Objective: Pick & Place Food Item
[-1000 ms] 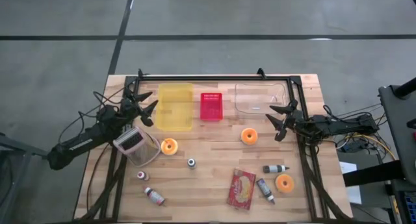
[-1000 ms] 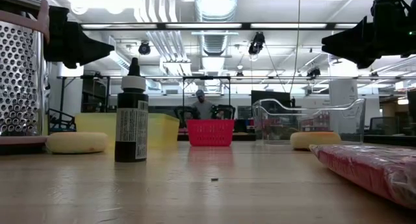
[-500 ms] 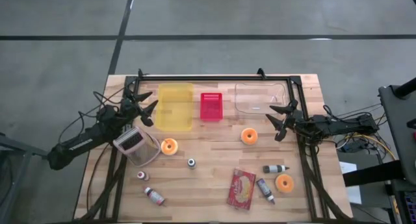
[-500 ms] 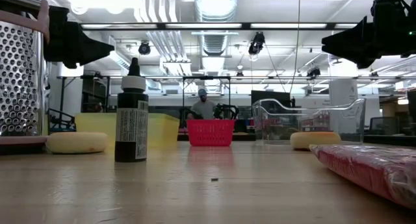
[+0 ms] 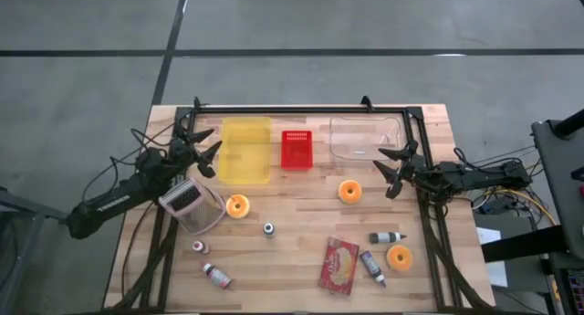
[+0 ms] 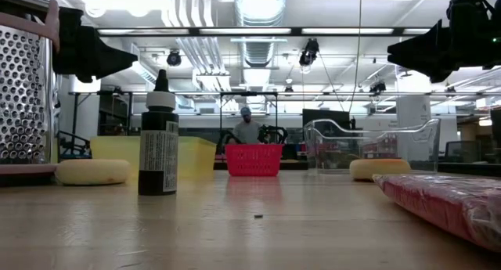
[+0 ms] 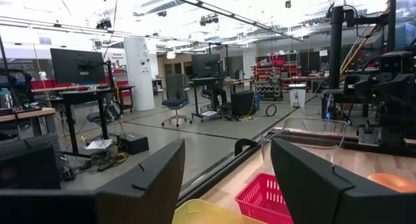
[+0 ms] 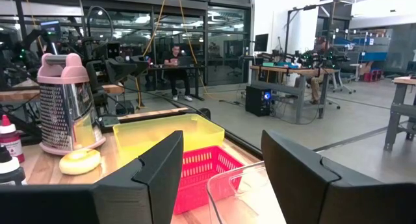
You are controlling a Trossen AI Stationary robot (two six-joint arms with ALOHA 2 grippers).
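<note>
— High view first: where are the grippers?
— Left gripper [image 5: 203,147] hangs at nine o'clock, released and empty, beside the yellow bin [image 5: 247,149]. Right gripper [image 5: 392,167] hangs at three o'clock, fingers apart, grasping nothing.
— And the food?
— One donut [image 5: 349,191] lies on the tabletop [image 5: 292,260] near centre, toward the right gripper; another donut [image 5: 237,205] lies by the grater [image 5: 191,205].

The grater [image 6: 23,90] and red packet [image 6: 454,199] — both cut off low.
</note>
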